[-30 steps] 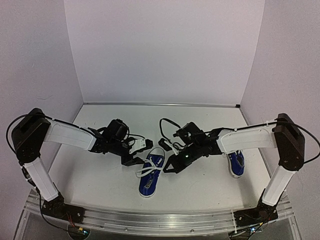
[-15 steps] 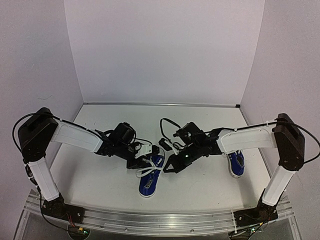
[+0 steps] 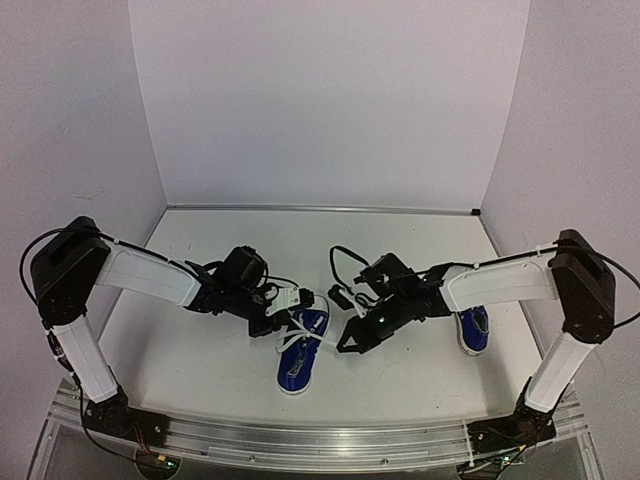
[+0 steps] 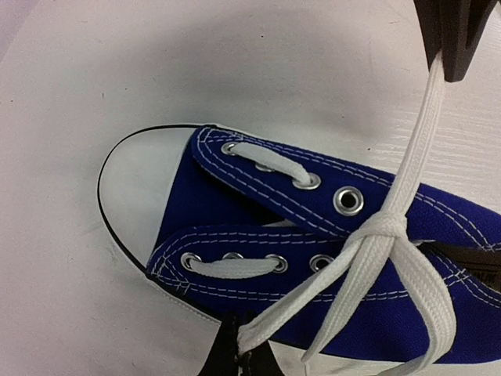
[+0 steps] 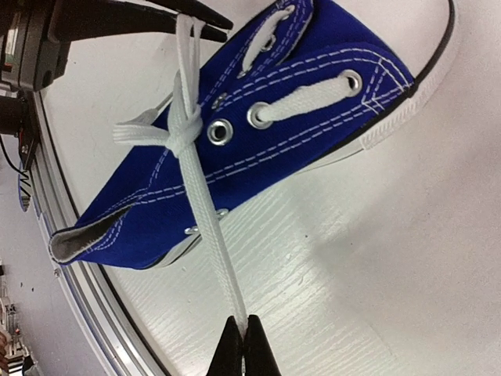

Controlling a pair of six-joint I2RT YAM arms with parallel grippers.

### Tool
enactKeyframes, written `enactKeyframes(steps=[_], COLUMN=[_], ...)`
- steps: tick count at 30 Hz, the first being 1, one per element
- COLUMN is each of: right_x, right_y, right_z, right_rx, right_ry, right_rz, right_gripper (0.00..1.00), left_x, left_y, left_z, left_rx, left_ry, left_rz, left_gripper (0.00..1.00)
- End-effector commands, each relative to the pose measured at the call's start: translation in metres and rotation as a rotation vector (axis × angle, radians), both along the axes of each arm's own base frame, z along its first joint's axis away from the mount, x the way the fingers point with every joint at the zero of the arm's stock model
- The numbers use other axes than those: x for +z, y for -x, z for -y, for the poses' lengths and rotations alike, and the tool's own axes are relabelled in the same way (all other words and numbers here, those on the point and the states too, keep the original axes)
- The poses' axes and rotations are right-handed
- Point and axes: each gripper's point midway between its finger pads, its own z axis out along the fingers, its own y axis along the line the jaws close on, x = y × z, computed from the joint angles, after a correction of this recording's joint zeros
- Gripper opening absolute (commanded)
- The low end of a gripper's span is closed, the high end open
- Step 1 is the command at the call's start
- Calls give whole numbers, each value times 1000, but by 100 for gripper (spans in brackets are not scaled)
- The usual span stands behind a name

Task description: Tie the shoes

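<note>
One blue shoe (image 3: pixel 297 368) with a white toe cap lies between the arms, and also shows in the left wrist view (image 4: pixel 235 196) and the right wrist view (image 5: pixel 313 86). Its white laces are tied in a looped bow (image 4: pixel 383 227) over the tongue. My left gripper (image 4: pixel 239 352) is shut on one lace end at the shoe's side. My right gripper (image 5: pixel 243 345) is shut on a loop of the bow and holds it taut away from the shoe. The second blue shoe (image 3: pixel 474 330) lies to the right, partly hidden by my right arm.
The white table (image 3: pixel 400 250) has walls behind and on both sides. An aluminium rail (image 3: pixel 300 440) runs along the near edge, close to the shoe's heel. Black cables loop near both wrists.
</note>
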Motion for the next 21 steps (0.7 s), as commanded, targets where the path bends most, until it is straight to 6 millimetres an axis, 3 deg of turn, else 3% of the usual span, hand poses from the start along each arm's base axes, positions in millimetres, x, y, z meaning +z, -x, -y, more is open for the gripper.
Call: enactKeyframes(steps=[1, 8, 16, 21], right_x=[1, -5, -11, -2], right_y=[-4, -14, -31, -42], right_z=[19, 46, 63, 52], right_rx=[-51, -117, -168, -160], right_ry=[34, 75, 109, 62], right_rz=[17, 20, 36, 28], right_gripper=[0, 0, 0, 0], left_x=[11, 9, 7, 17], left_y=[-23, -34, -28, -15], left_z=[-16, -23, -24, -12], left_rx=[121, 165, 157, 110], left_ry=[-6, -41, -57, 0], left_rz=[52, 56, 20, -8], left_gripper=[0, 0, 0, 0])
